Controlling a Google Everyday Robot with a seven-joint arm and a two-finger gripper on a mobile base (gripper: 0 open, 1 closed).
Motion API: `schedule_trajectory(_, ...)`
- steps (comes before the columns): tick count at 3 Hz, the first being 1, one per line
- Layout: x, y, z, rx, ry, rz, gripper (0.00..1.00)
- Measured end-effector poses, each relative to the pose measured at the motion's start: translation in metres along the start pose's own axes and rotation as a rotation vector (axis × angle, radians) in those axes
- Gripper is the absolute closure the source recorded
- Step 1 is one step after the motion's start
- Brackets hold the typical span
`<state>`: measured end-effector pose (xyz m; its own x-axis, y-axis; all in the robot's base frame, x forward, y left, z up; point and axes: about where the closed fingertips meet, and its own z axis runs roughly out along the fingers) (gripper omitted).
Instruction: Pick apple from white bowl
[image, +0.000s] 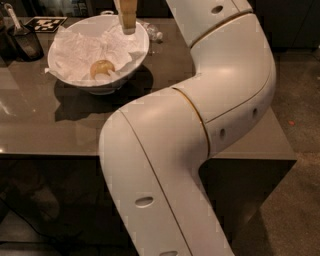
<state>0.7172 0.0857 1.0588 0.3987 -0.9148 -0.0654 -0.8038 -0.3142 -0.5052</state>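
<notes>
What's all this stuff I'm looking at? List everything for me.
bowl: one, white, on the table, far left
paper: one crumpled sheet, white, lining the bowl
apple: one, yellowish, in the bowl on the paper
scoop: one, dark, on the table left of the bowl
marker tag: one, black and white, behind the bowl
crumpled scrap: one, shiny, right of the bowl
table: one, glossy grey-brown
arm: one, white, bent across the foreground
gripper: one, tan, above the bowl's far rim
</notes>
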Motion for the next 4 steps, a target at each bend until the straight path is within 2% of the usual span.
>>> schedule_trajectory(4,0.01,0.01,0.014,-0.055,0.038,-0.031,0.05)
